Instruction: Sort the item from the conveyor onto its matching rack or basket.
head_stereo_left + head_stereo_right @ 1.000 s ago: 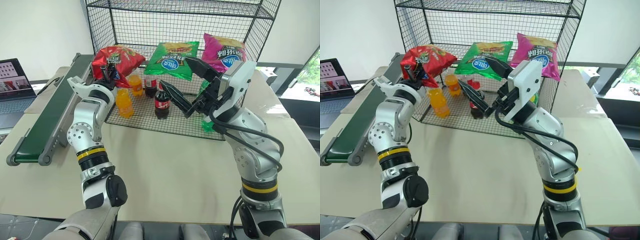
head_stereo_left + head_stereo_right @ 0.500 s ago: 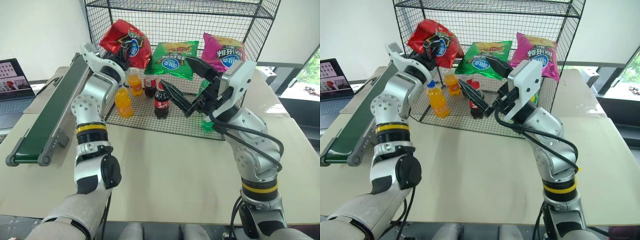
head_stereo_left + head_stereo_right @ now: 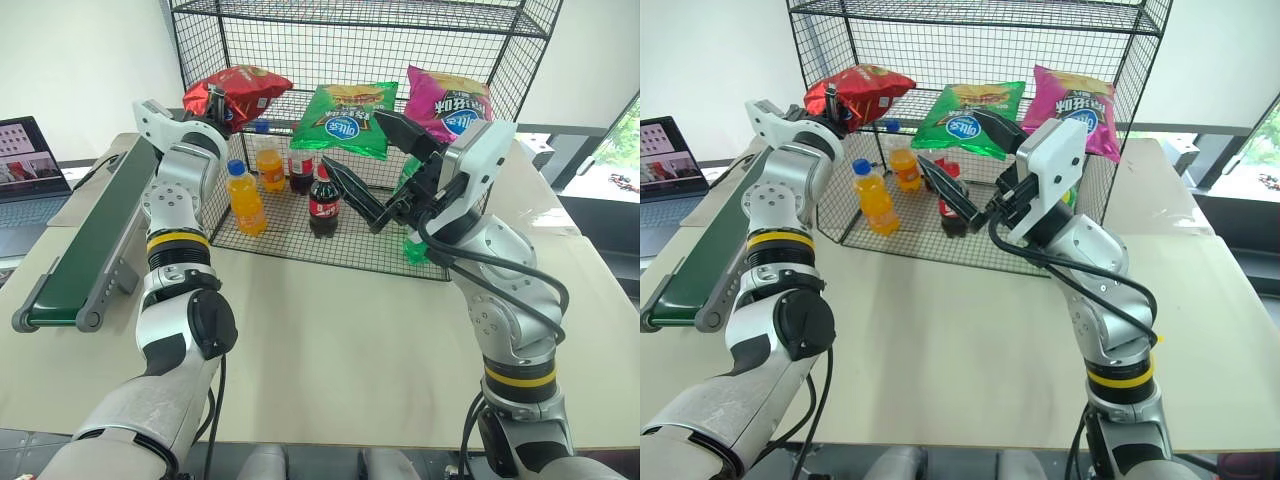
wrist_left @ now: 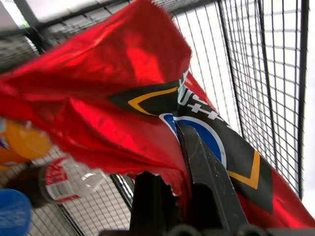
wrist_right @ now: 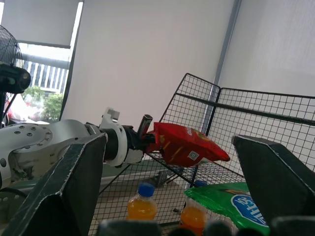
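The left gripper [image 3: 207, 112] is clamped tight on one edge of the red chip bag [image 3: 237, 90], holding it level at the rack's [image 3: 400, 20] middle tier, at ten o'clock of the green bag [image 3: 347, 118]. At seven o'clock of that grip runs the conveyor [image 3: 95, 236]. The right gripper [image 3: 378, 163] hangs with its fingers spread wide and bare before the cola bottle [image 3: 322, 203], the magenta bag [image 3: 447, 102] at two o'clock.
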Motion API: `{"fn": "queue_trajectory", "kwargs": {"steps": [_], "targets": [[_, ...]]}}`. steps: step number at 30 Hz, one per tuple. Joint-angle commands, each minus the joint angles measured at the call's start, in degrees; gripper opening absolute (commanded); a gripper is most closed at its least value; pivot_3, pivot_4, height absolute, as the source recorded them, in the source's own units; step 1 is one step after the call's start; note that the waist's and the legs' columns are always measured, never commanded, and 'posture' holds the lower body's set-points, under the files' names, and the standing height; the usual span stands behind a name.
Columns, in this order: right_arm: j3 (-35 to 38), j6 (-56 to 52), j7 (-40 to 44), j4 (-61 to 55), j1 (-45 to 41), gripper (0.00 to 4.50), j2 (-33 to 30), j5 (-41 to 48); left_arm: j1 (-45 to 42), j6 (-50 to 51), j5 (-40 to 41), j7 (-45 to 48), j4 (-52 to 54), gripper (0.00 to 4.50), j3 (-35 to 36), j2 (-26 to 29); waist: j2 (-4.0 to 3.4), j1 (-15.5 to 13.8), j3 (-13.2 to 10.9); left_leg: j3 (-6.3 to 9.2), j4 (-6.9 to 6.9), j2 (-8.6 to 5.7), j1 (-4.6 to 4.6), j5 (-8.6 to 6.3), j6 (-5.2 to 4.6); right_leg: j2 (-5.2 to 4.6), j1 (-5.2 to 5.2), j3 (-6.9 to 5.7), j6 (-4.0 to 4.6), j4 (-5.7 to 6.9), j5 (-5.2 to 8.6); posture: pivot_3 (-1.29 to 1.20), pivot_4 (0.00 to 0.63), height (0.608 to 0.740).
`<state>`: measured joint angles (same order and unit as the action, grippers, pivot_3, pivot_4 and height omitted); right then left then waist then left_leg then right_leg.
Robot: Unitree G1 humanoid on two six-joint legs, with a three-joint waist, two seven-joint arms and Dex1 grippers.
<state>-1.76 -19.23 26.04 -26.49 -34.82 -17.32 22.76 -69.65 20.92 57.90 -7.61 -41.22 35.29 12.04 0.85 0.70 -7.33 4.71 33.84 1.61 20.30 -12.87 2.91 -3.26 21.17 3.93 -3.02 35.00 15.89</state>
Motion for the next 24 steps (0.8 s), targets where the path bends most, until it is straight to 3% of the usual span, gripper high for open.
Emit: {"fn": "queue_trajectory", "kwargs": {"steps": [1,10,24], "targets": [[0.6,0.1,-0.4,-1.8,-0.3,4.5,-0.1,0.1,0.2,-0.4,-1.7,-1.1,3.4,0.05,-0.5,-1.1,0.0,0.0,0.0,0.0,0.0,0.0,0.0,0.0,0.0,0.0,0.0,0.0,0.0,0.0,0.0,0.0,0.15,0.738],[0.5,0.2,-0.4,-1.5,-0.7,4.5,0.0,0.0,-0.9,3.4,-5.5,0.3,2.9,0.05,-3.9,-4.2,0.0,-0.1,0.0,0.0,0.02,-0.01,0.0,0.0,0.0,0.0,-0.02,0.0,0.0,0.0,0.0,0.0,0.15,0.738],[0.6,0.0,-1.0,-1.8,-0.4,4.5,-0.1,-0.1,-8.5,-8.1,-10.0,6.2,-14.0,0.05,0.1,-0.4,0.0,0.1,0.0,-0.01,0.0,-0.01,0.0,0.0,0.0,0.02,0.0,0.0,-0.03,-0.01,0.01,0.0,0.15,0.738]]}}
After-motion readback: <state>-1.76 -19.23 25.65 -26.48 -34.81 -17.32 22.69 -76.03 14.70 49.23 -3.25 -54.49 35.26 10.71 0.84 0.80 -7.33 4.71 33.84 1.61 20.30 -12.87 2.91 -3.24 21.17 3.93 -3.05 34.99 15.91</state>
